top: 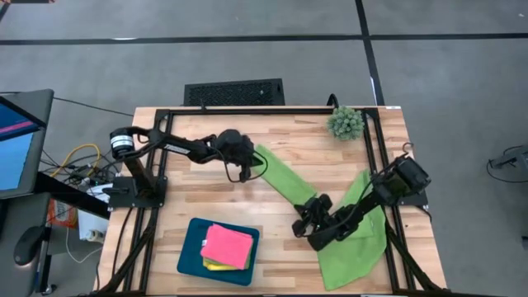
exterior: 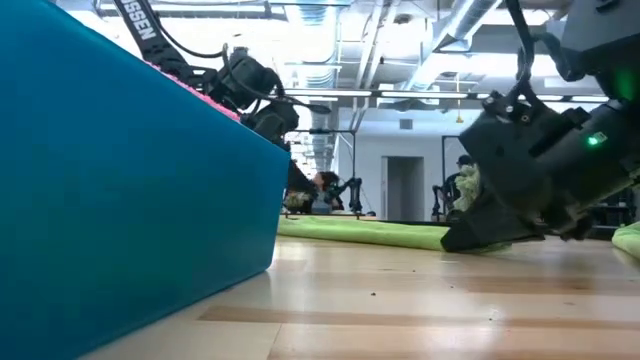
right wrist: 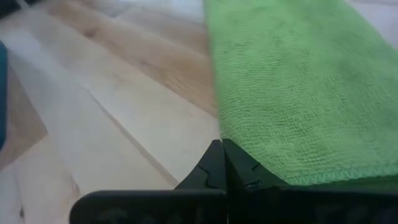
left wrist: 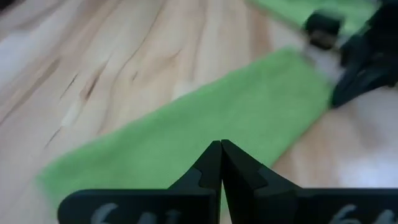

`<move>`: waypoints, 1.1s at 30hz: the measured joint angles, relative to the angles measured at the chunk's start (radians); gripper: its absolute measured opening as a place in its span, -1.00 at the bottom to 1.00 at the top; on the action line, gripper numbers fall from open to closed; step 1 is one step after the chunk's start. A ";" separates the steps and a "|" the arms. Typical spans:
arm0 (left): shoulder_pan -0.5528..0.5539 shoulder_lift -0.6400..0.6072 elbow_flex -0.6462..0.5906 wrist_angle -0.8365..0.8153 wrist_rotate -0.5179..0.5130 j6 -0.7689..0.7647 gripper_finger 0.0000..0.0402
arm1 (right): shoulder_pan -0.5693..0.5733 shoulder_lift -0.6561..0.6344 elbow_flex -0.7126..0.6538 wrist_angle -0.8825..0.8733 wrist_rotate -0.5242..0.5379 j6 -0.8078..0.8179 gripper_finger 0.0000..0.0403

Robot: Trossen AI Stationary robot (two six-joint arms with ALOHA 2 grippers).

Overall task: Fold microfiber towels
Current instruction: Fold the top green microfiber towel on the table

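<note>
A lime green towel (top: 285, 177), folded into a long strip (left wrist: 205, 118), lies slantwise mid-table. My left gripper (top: 247, 172) is shut, and its tips (left wrist: 221, 146) are over the strip's far-left end. My right gripper (top: 299, 229) is shut and low over the table at the strip's near-right end. Its tips (right wrist: 221, 144) are at a green towel's hemmed edge (right wrist: 311, 179). A second green towel (top: 355, 247) lies spread under the right arm. A pink towel (top: 227, 245) rests folded on a yellow one (top: 216, 266) in the teal tray (top: 190, 247). My left gripper's shut fingers are above the green strip, which lies flat on the table; I cannot tell whether they touch it. My right gripper's shut fingertips are at the towel's hemmed edge, slanting down toward the table; I cannot tell whether they touch or pinch the cloth.
A small spiky green plant (top: 346, 122) stands at the far right corner. The teal tray fills the near left of the low view (exterior: 130, 200). A black frame (top: 247, 110) rims the table. Bare wood lies between the tray and the strip.
</note>
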 joint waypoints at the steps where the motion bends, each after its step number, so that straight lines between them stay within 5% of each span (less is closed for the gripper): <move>1: -0.009 0.001 0.000 0.028 0.007 -0.011 -1.00 | 0.007 0.011 0.000 0.003 0.007 0.029 -0.97; 7: -0.082 0.009 0.000 0.138 -0.001 -0.050 -1.00 | 0.019 -0.012 0.001 -0.028 -0.009 0.062 -0.97; 13: -0.118 0.059 0.010 0.248 -0.193 0.001 -1.00 | 0.016 -0.082 -0.003 -0.100 -0.071 0.036 -0.97; 24: -0.043 0.332 0.171 0.229 -0.171 -0.081 -1.00 | 0.018 -0.171 -0.002 -0.115 -0.057 0.008 -0.97; 33: -0.030 0.352 0.178 0.143 -0.182 -0.083 -1.00 | -0.041 -0.202 -0.001 -0.174 0.139 0.057 -0.97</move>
